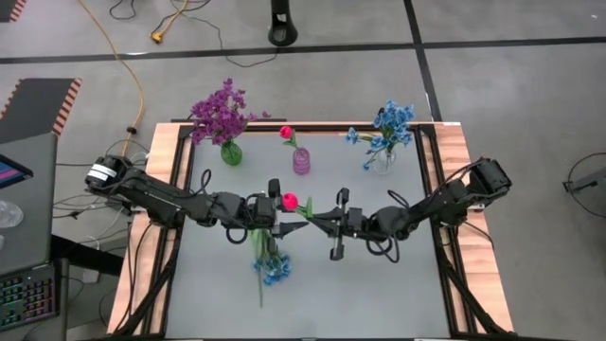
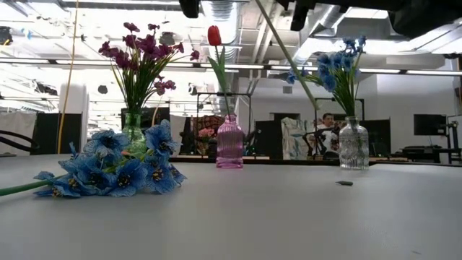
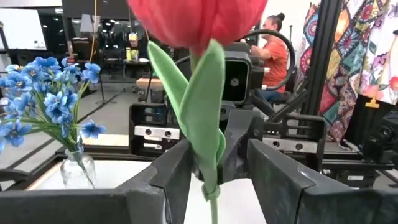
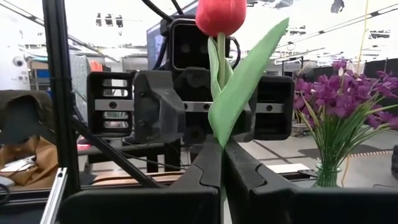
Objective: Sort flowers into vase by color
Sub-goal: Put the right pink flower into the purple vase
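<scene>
A red tulip bud (image 1: 290, 201) with green leaves is held up over the middle of the table, between my two grippers. My right gripper (image 1: 320, 217) is shut on it. My left gripper (image 1: 276, 206) is open, and its fingers (image 3: 177, 177) stand on either side of the leaves (image 3: 202, 118). I cannot tell whether they touch. A blue sprig bunch (image 1: 271, 266) lies flat on the table near the front. At the far side stand a green vase of purple flowers (image 1: 230, 152), a pink vase with one red tulip (image 1: 301, 161) and a clear vase of blue flowers (image 1: 382, 161). My right gripper (image 4: 222, 158) pinches the tulip's stem at the base of its leaf (image 4: 219, 140) between its two shut fingers. The fingers come about level from the table's right and lie across the stem. The bud (image 4: 221, 15) stands above them, and the long stem (image 2: 289, 61) hangs slanting below, clear of the table.
The blue bunch (image 2: 115, 170) lies just in front of the left arm. The three vases (image 2: 229, 144) line the far edge. Bare grey tabletop (image 1: 379, 294) spreads at the near right. A person (image 3: 273, 50) sits in the room beyond.
</scene>
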